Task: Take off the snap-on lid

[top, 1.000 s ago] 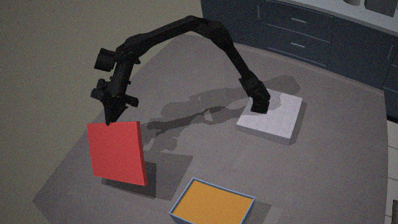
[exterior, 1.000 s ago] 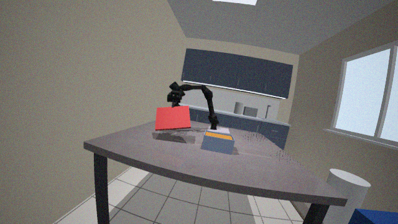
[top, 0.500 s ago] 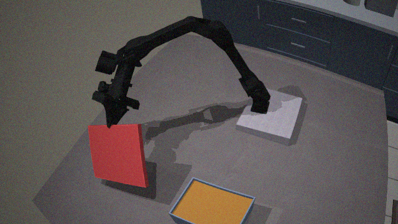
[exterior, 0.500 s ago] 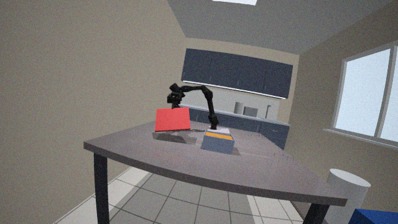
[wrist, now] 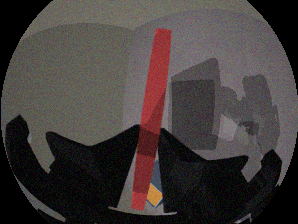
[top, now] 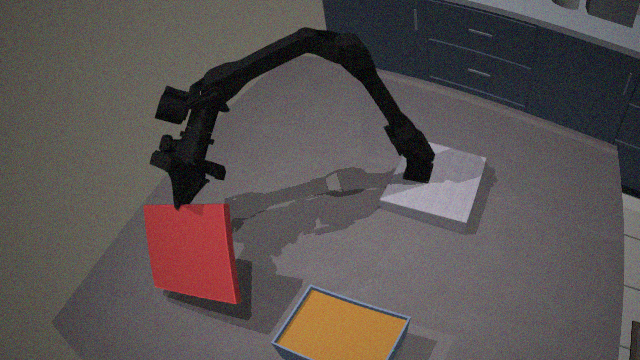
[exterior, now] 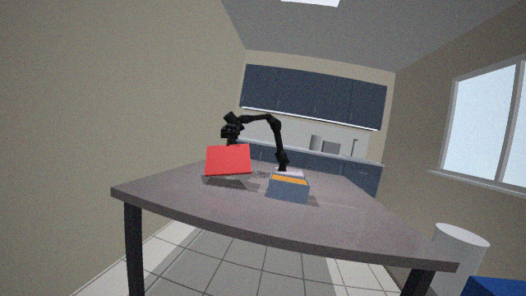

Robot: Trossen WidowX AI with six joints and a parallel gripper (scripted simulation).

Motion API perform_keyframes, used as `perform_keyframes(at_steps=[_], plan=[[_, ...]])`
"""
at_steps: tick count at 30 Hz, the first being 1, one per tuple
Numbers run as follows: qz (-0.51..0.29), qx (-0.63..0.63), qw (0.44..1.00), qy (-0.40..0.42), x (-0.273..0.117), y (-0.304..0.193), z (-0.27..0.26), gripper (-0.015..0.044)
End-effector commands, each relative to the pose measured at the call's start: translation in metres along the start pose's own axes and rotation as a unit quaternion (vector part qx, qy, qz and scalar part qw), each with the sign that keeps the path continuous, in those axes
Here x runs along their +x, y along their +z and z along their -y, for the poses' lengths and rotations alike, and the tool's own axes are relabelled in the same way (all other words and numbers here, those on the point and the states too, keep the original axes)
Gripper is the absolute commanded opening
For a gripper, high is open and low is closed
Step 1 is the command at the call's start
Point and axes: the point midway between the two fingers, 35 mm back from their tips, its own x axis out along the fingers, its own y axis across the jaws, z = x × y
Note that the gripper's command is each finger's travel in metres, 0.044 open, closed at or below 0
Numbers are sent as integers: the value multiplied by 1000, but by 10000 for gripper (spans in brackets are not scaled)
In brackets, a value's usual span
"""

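Note:
My gripper [top: 180, 204] [exterior: 228, 143] [wrist: 149, 130] is shut on the top edge of the red lid [top: 190, 252] [exterior: 228, 160] [wrist: 153, 106]. The lid hangs nearly upright from the fingers, above the left part of the table [top: 500, 280] [exterior: 230, 205]. In the wrist view it shows edge-on as a red strip between the two dark fingers. The storage box [top: 342, 327] [exterior: 288, 190], blue-grey walled with an orange inside, stands open near the table's front edge, to the right of the hanging lid and apart from it.
The arm's base stands on a white plate [top: 450, 192] [exterior: 297, 173] at the back right. Dark blue cabinets [top: 500, 55] run behind the table. A white cylinder [exterior: 458, 251] and a blue box [exterior: 493, 286] stand on the floor at the right.

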Motion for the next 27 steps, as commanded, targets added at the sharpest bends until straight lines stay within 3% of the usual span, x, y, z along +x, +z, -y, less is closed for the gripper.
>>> perform_keyframes(at_steps=[1,27], plan=[[-1,-4,1000,6,1,0,0,0],[-1,-4,1000,6,15,0,16,0]])
